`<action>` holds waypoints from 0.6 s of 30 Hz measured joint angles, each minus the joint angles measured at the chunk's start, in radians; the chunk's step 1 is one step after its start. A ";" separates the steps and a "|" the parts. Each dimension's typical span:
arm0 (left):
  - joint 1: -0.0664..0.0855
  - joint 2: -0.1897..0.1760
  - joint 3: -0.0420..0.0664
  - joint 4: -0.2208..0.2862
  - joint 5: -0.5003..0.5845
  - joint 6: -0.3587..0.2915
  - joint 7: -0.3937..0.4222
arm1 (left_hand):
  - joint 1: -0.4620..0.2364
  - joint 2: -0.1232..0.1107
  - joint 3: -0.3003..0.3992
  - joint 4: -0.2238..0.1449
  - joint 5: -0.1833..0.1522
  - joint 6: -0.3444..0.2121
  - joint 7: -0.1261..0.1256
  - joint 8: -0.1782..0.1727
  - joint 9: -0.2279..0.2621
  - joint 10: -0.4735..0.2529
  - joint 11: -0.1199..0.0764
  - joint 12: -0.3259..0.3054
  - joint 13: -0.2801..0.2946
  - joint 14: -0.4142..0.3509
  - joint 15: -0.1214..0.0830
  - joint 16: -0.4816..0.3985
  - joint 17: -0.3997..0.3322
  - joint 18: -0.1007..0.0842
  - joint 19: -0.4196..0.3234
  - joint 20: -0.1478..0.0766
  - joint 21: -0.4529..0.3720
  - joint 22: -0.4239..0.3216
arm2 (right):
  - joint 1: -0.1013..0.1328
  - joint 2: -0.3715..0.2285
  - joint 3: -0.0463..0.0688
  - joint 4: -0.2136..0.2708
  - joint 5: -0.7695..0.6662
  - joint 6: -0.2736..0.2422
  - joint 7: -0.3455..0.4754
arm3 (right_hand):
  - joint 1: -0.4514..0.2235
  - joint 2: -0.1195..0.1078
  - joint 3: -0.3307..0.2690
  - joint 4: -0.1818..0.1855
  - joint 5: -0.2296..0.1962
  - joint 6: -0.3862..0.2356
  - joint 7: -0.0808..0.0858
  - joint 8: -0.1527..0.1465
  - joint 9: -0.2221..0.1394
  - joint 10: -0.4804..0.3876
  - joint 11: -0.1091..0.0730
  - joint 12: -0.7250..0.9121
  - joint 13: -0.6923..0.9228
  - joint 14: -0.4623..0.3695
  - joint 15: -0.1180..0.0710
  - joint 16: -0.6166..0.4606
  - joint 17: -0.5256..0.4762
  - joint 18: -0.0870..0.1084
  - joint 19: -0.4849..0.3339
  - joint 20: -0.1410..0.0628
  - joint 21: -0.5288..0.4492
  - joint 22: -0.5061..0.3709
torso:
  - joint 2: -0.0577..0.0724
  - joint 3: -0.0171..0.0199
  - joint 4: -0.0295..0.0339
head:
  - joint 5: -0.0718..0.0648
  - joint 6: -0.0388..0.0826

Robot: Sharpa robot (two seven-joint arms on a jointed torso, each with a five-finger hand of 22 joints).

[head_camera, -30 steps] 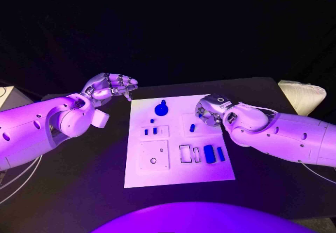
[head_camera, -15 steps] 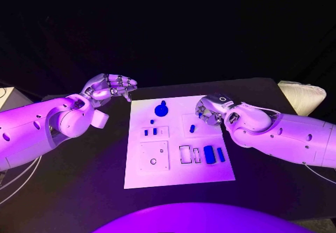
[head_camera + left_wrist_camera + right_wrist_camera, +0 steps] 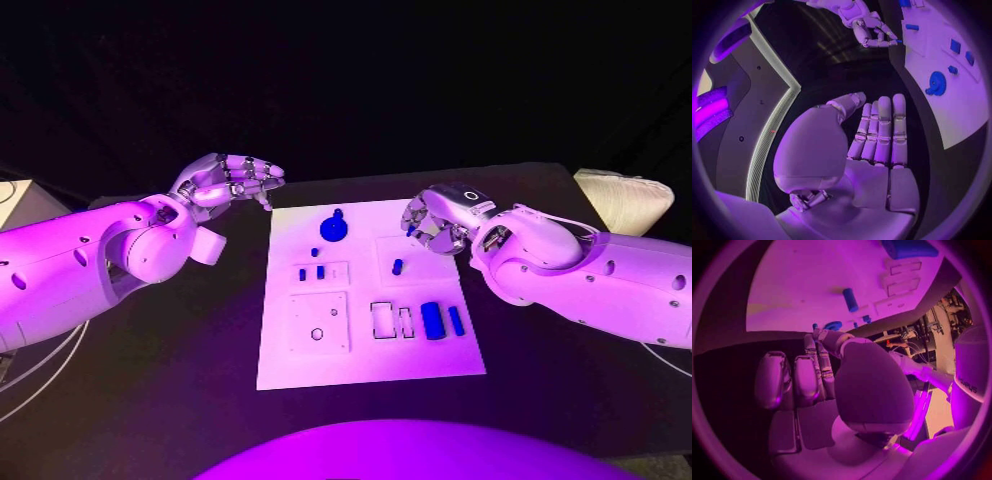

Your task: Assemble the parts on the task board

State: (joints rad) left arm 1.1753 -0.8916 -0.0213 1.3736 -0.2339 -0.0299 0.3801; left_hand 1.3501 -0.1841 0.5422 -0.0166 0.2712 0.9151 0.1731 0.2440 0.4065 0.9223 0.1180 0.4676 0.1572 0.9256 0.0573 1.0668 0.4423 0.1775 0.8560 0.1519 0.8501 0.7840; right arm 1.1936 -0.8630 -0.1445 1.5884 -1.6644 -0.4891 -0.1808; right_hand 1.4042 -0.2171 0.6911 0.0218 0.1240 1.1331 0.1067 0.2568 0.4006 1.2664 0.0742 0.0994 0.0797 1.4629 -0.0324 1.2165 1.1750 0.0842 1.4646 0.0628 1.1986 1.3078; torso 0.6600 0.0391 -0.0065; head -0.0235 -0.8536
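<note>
The task board [image 3: 368,300] lies flat in the middle of the black table [image 3: 173,350], between the two hands. Near its far edge sits a round blue part [image 3: 333,226] with a small knob. A short blue peg [image 3: 397,266] lies on the board just below the right hand's fingertips, apart from them. Toward the near side of the board two longer blue parts [image 3: 441,320] lie side by side, next to outlined recesses. Three smaller blue pieces [image 3: 312,266] sit in the board's left column.

The right hand [image 3: 440,222] hangs over the board's far right corner, fingers curled inward and down; the wrist view shows them drawn together on another small blue peg, held at the fingertips. The left hand [image 3: 228,180] hovers off the board's far left corner, over bare table, fingers curled in toward the palm, holding nothing. The round blue part lies just beyond its fingertips, not touching.
</note>
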 measured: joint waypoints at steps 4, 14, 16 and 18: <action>-0.001 0.002 0.000 -0.001 0.000 0.001 -0.001 | 0.000 0.000 -0.003 -0.003 0.000 0.000 0.000 0.000 0.000 0.000 0.000 0.000 -0.001 0.000 0.000 -0.004 0.000 0.000 0.000 0.000 0.000 0.000 | -0.009 0.000 0.001 0.050 0.024 -0.034 0.036 | 0.000 0.000 0.000 0.000 0.006 0.000 0.000 0.000 0.000 0.000 0.000 0.000 -0.001 0.000 0.000 0.004 0.003 0.000 0.000 0.000 0.015 0.000 | 0.000 0.0003 0.0001 | 0.008 0.002; -0.002 0.006 0.000 -0.001 0.001 0.005 -0.003 | 0.000 0.000 -0.003 -0.003 0.000 0.000 0.000 0.000 0.000 0.000 0.000 0.000 -0.001 0.000 0.000 -0.004 -0.001 0.000 0.000 0.000 0.000 0.000 | -0.057 0.055 0.000 0.095 0.030 -0.093 0.087 | 0.000 0.000 0.000 0.000 0.006 -0.003 0.003 -0.002 0.000 0.000 0.000 -0.004 -0.003 0.000 0.000 0.004 0.004 -0.001 0.000 0.000 0.036 0.000 | 0.000 -0.0015 0.0006 | 0.044 -0.003; -0.002 0.008 0.000 -0.001 0.001 0.005 -0.003 | 0.000 0.000 -0.003 -0.003 0.000 0.000 0.000 0.000 0.000 0.000 0.000 0.000 -0.001 0.000 0.000 -0.004 -0.001 0.000 0.000 0.000 0.000 0.000 | -0.070 0.073 -0.001 0.092 0.024 -0.098 0.089 | 0.000 0.000 0.000 0.000 0.006 -0.004 0.003 -0.003 0.001 0.000 0.000 -0.005 -0.003 0.000 0.000 0.004 0.004 -0.015 0.000 0.000 0.041 0.000 | 0.000 -0.0019 0.0007 | 0.055 -0.005; -0.002 0.011 0.000 -0.001 0.001 0.006 -0.004 | 0.000 0.000 -0.003 -0.003 0.000 0.000 0.000 0.000 0.000 0.000 0.000 0.000 -0.001 0.000 0.000 -0.004 -0.001 0.000 0.000 0.000 0.000 0.000 | -0.088 0.097 -0.004 0.088 0.014 -0.099 0.089 | 0.000 0.000 0.000 0.000 0.006 -0.004 0.003 -0.003 0.001 0.000 0.000 -0.005 -0.003 0.000 0.000 0.004 0.004 -0.015 0.000 0.000 0.042 0.000 | 0.000 -0.0019 0.0012 | 0.064 -0.008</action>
State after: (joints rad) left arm 1.1736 -0.8808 -0.0216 1.3730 -0.2329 -0.0243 0.3764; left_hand 1.3500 -0.1841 0.5394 -0.0193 0.2712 0.9151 0.1731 0.2440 0.4064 0.9223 0.1180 0.4676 0.1558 0.9256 0.0573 1.0629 0.4413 0.1774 0.8560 0.1519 0.8501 0.7840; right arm 1.1060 -0.7659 -0.1485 1.6764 -1.6501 -0.5886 -0.0923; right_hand 1.4042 -0.2173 0.6912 0.0216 0.1299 1.1296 0.1099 0.2538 0.4014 1.2664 0.0741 0.0942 0.0768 1.4629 -0.0324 1.2206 1.1789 0.0690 1.4646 0.0629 1.2401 1.3075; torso 0.6604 0.0372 -0.0053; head 0.0403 -0.8611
